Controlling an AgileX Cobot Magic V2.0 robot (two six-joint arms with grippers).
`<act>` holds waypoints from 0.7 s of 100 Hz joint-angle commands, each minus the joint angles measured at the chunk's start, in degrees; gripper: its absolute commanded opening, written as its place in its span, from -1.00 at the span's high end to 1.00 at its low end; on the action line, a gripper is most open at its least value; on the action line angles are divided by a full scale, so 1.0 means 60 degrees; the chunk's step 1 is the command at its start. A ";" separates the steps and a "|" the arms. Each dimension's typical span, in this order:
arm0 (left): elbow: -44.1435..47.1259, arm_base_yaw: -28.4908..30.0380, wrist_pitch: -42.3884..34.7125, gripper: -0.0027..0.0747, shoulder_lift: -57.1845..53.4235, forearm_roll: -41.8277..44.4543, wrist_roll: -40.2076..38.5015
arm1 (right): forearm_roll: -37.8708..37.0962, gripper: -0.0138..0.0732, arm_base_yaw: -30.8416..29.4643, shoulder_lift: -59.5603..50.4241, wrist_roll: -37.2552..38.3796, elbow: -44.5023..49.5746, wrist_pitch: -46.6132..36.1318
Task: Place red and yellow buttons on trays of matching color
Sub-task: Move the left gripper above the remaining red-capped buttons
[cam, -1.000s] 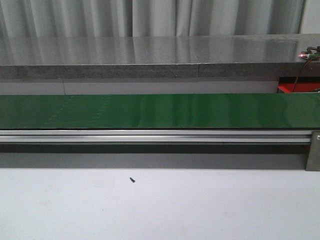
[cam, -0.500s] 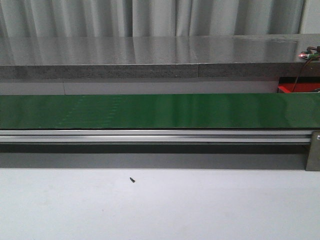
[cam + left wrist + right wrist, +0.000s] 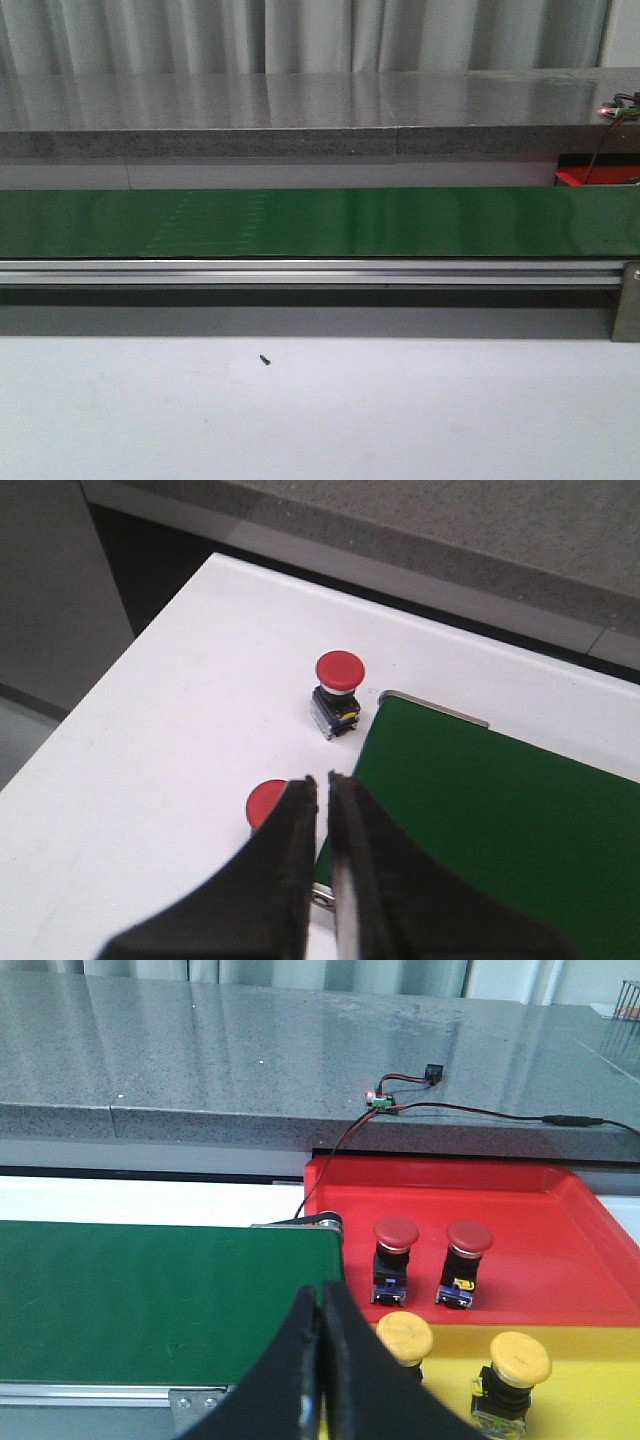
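Up close, the left gripper [image 3: 322, 780] has its two dark fingers drawn almost together with only a thin slit between them and nothing caught in it. Just beside its tips, partly hidden by the fingers, a red button [image 3: 266, 802] lies on the white table [image 3: 170, 740], and a second red button [image 3: 337, 693] stands a little farther off on its black-and-metal base, near the corner of the green conveyor belt [image 3: 500, 820]. The right gripper [image 3: 320, 1300] is likewise pinched closed, its fingers meeting with nothing between them, poised over the end of the green belt [image 3: 150, 1300]. Beyond those tips sits the red tray [image 3: 560, 1230], holding two red-capped buttons [image 3: 395, 1257] [image 3: 466, 1262] side by side. Touching it on the nearer side is the yellow tray [image 3: 600, 1360], with two yellow-capped buttons [image 3: 404, 1340] [image 3: 517, 1365] standing well apart. Behind the red tray, a small circuit board [image 3: 380, 1098] with a lit red lamp and trailing wires rests on the grey stone counter [image 3: 200, 1050]. From the front, neither arm shows; the belt [image 3: 320, 222] runs across the whole width above an aluminium rail [image 3: 300, 272], and a tiny dark speck [image 3: 265, 359] lies on the white table [image 3: 400, 420].
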 commanded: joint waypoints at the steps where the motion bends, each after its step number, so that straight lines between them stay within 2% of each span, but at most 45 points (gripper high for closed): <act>1: -0.0870 0.0268 -0.0011 0.32 0.0560 -0.0233 -0.0120 | -0.0050 0.97 0.0000 0.0032 -0.0010 -0.0249 -0.0825; 11: -0.1522 0.0380 0.0207 -0.29 0.1311 -0.0233 -0.0120 | -0.0050 0.97 0.0000 0.0032 -0.0010 -0.0249 -0.0825; 19: -0.1966 0.0421 0.0596 -0.51 0.1872 -0.0233 -0.0120 | -0.0050 0.97 0.0000 0.0032 -0.0010 -0.0249 -0.0825; 37: -0.2982 0.0421 0.1516 -0.45 0.3248 -0.0233 -0.0195 | -0.0050 0.97 0.0000 0.0032 -0.0010 -0.0249 -0.0825; 50: -0.3653 0.0421 0.2107 -0.45 0.4245 0.0334 -0.0847 | -0.0050 0.97 0.0000 0.0032 -0.0010 -0.0249 -0.0825; 70: -0.4438 0.0421 0.3267 -0.45 0.5602 0.0465 -0.0867 | -0.0050 0.97 0.0000 0.0032 -0.0010 -0.0249 -0.0825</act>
